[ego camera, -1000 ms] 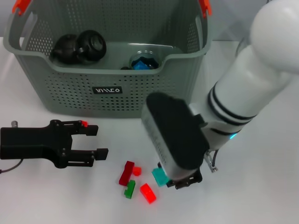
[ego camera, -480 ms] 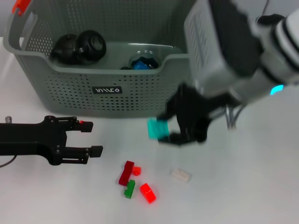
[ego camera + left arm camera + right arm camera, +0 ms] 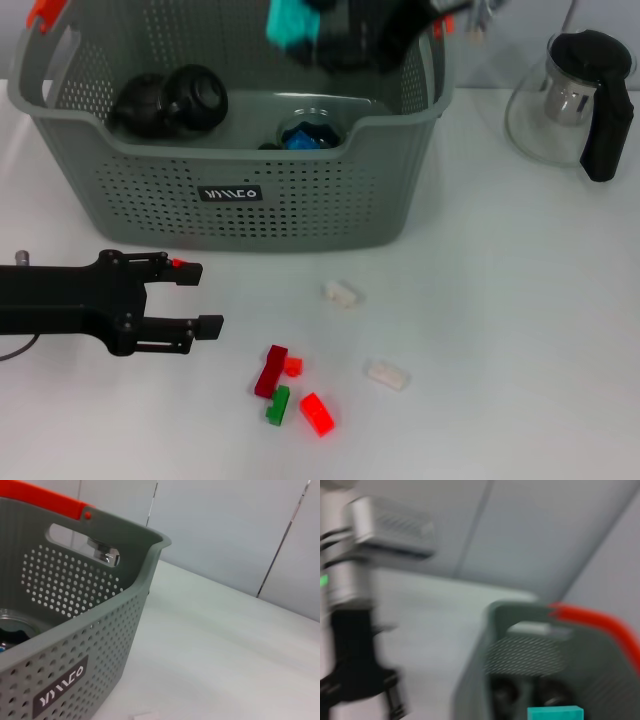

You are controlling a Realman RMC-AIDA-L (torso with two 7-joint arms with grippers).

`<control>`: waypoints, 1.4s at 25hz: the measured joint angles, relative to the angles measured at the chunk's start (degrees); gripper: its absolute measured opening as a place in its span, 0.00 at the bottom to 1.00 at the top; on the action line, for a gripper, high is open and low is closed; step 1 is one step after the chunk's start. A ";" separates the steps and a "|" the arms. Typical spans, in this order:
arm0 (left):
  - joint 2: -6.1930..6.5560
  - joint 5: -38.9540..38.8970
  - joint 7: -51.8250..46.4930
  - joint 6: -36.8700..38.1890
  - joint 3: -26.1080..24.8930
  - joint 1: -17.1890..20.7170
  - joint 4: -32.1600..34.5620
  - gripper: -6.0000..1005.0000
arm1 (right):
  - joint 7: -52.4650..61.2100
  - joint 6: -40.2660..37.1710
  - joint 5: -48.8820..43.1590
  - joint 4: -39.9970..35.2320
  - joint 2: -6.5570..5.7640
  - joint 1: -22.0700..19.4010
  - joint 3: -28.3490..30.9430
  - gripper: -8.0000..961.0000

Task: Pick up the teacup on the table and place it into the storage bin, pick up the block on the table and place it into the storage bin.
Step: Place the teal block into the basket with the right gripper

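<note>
One teal block point(image 3: 292, 22) is pinched in my right gripper point(image 3: 330, 35), held up over the back of the storage bin point(image 3: 300, 200); in the right wrist view the same block point(image 3: 555, 713) shows with the bin's wall and orange handle clip point(image 3: 592, 620) beyond it. I judge the block light, rigid and a little slick, so a squeeze across its flat faces should hold it, and it should survive a short drop. My left gripper point(image 3: 205, 297) hovers above the surface point(image 3: 500, 320) in front of the bin, jaws apart and holding nothing.

Below my right gripper the bin holds two dark round objects point(image 3: 170, 100) and, nearer the front wall, a clear glass piece with something blue inside point(image 3: 308, 132); whether that is the teacup I cannot tell. Glass is fragile, so I would rather release away from it.

Loose pieces remain on the surface: a dark red block point(image 3: 270, 370), a small red block point(image 3: 293, 366), a green block point(image 3: 278, 404) and a bright red block point(image 3: 316, 414) clustered just beyond my left gripper's fingertips, and two white blocks point(image 3: 341, 292) point(image 3: 386, 374) farther off. A glass teapot with a black handle point(image 3: 575, 100) stands beside the bin, off to my right gripper's side, apart from my path. Nothing blocks the way down into the bin.
</note>
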 joint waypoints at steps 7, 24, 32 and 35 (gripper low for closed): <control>0.02 -0.01 -0.18 -0.39 -0.01 -0.40 -0.31 0.79 | -1.22 11.41 -2.51 10.80 -0.29 2.70 1.70 0.44; 0.13 0.00 0.49 0.21 0.30 -0.79 -0.35 0.85 | -7.36 28.15 -2.90 37.30 -2.01 9.98 3.66 0.46; -0.01 0.00 0.77 0.24 1.19 -0.79 -0.34 0.85 | -8.60 33.02 -2.90 44.49 -1.95 12.20 3.47 0.49; -0.10 0.00 0.87 0.24 1.57 -0.79 -0.34 0.85 | -8.67 33.88 -2.90 45.85 -1.81 12.57 3.29 0.51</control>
